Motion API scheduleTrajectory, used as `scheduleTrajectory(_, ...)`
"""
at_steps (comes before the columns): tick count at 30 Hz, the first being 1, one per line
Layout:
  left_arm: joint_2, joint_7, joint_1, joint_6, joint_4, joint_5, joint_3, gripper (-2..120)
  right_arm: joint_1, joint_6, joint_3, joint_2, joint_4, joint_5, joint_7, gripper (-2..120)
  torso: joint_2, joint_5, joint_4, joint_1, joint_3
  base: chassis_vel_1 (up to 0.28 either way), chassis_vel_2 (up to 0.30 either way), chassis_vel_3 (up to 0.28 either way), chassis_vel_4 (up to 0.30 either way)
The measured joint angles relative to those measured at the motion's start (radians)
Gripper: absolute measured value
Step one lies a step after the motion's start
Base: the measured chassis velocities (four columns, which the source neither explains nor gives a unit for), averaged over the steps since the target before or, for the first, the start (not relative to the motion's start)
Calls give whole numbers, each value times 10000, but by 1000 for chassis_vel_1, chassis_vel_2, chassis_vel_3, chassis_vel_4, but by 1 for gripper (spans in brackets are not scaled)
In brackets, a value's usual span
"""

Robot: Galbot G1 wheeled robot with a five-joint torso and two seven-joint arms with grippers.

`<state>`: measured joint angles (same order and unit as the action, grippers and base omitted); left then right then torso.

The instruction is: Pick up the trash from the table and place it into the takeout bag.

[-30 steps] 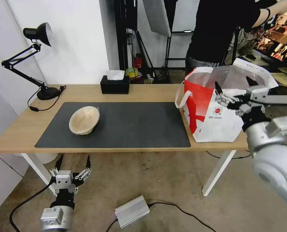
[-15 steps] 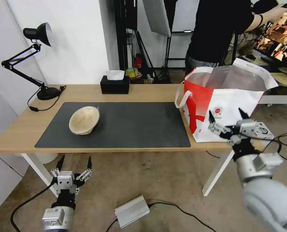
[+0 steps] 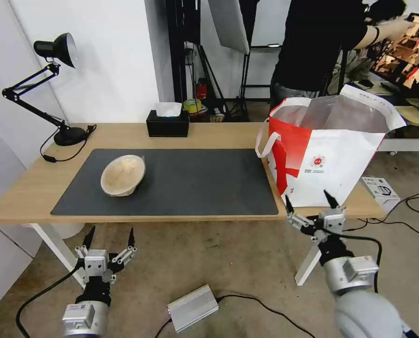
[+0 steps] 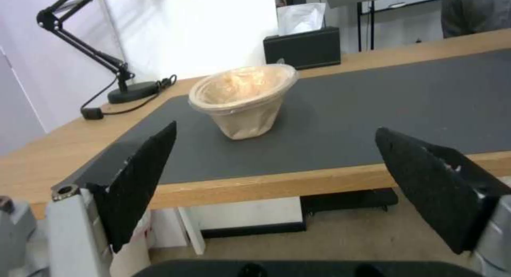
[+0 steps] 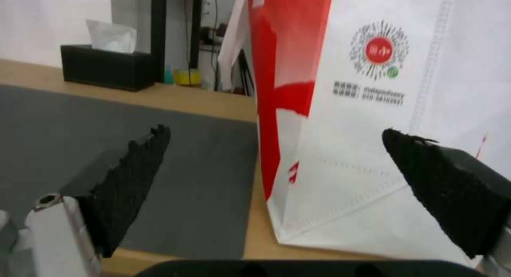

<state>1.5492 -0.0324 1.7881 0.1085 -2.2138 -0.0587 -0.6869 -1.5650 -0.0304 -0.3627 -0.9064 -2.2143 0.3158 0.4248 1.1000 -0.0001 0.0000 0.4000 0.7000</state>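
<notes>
A beige pulp bowl (image 3: 123, 174) lies tilted on the dark grey mat (image 3: 195, 183) at the table's left; the left wrist view shows the same bowl (image 4: 245, 99). The white-and-red takeout bag (image 3: 329, 157) stands open at the table's right end, and its printed side (image 5: 373, 109) is close in the right wrist view. My left gripper (image 3: 110, 237) is held open just above table height, in front of the table's front edge and the bowl. My right gripper (image 3: 309, 201) is open and empty, low in front of the bag by the table edge.
A black tissue box (image 3: 167, 122) and a black desk lamp (image 3: 54, 84) stand at the table's back. A silver box (image 3: 192, 307) with cables lies on the floor. A person in black (image 3: 327, 42) stands behind the bag. White table legs (image 3: 317, 251) are near my right arm.
My right gripper has come down from in front of the bag's upper part to just in front of the table's front edge, staying open. The left arm and the bowl have not moved.
</notes>
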Motion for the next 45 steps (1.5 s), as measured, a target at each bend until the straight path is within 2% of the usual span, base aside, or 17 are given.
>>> scheduleTrajectory(11, 2, 0, 27, -11, -20, 3, -10, 100, -8, -194, 506, -147, 625, -252, 283, 100, 0, 0, 0, 0, 0, 0, 0, 0, 0)
scheduleTrajectory(25, 29, -1, 17, -15, 15, -19, -5, 100, -145, -504, 541, -238, 1135, -274, 720, 100, 0, 0, 0, 0, 0, 0, 0, 0, 0)
scheduleTrajectory(45, 8, -4, -23, -23, -2, -28, -6, 100, -265, -679, 592, -352, 1484, -316, 759, 100, 0, 1, 0, 0, 0, 0, 0, 0, 0)
